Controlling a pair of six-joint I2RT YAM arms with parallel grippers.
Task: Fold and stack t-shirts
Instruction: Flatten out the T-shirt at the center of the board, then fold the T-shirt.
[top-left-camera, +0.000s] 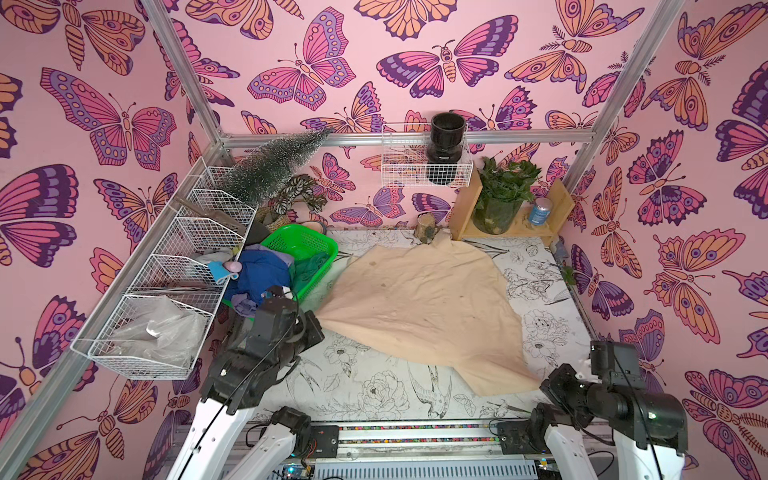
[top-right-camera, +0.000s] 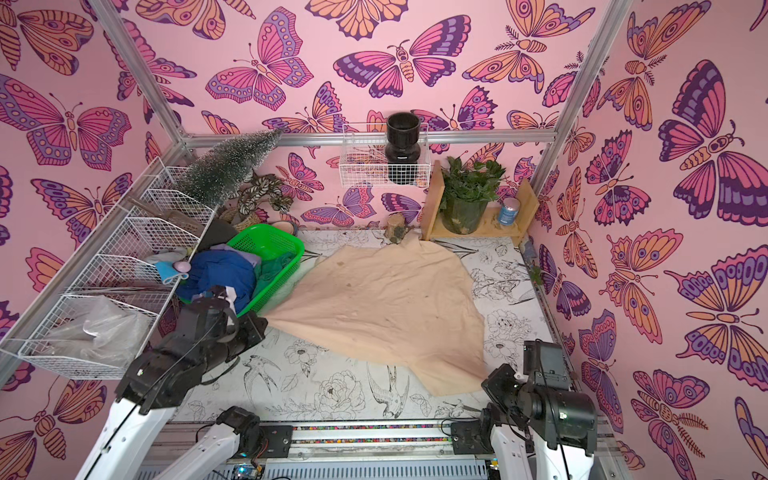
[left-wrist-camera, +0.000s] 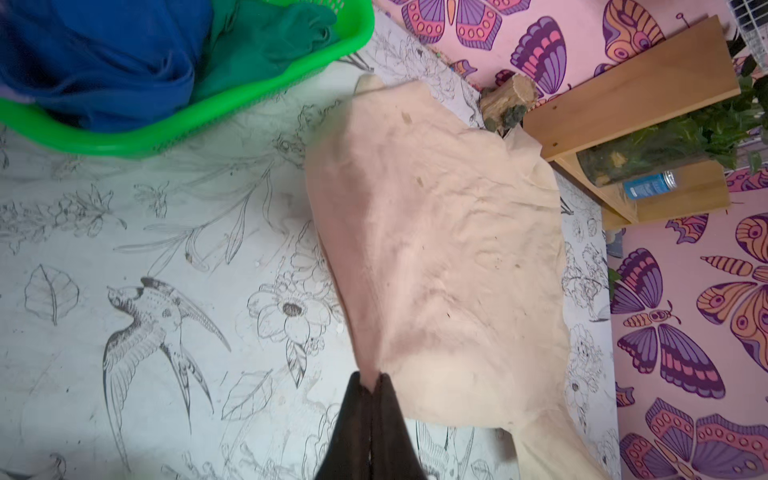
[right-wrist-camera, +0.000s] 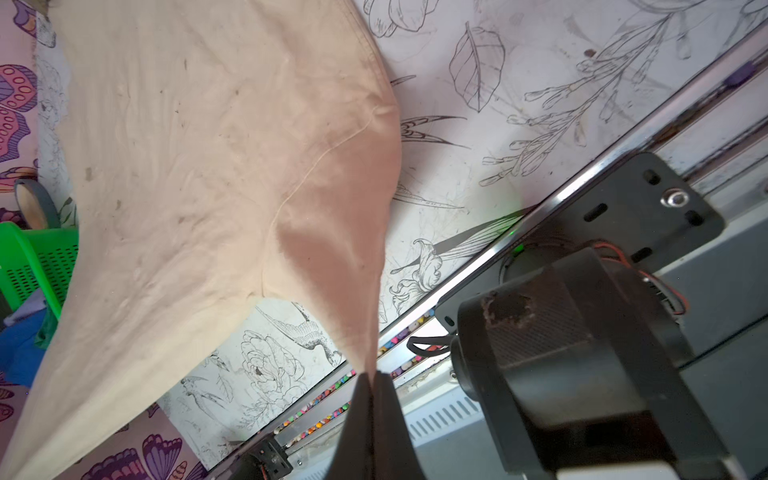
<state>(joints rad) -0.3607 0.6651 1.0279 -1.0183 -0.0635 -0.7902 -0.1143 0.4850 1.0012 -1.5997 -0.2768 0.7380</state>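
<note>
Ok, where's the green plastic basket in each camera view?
In both top views: green basket left of centre, toward the back.
Left wrist: across the picture's upper-left corner.
Right wrist: a sliver at the picture's left edge.
Shared landmark: the beige t-shirt spread beside it.

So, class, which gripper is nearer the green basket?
Left. The left gripper, pinching the beige t-shirt, sits just beside the green basket; the right gripper holds the shirt's other corner, far across the table.

Basket, shelf and beige t-shirt leave the table front bare.
</note>
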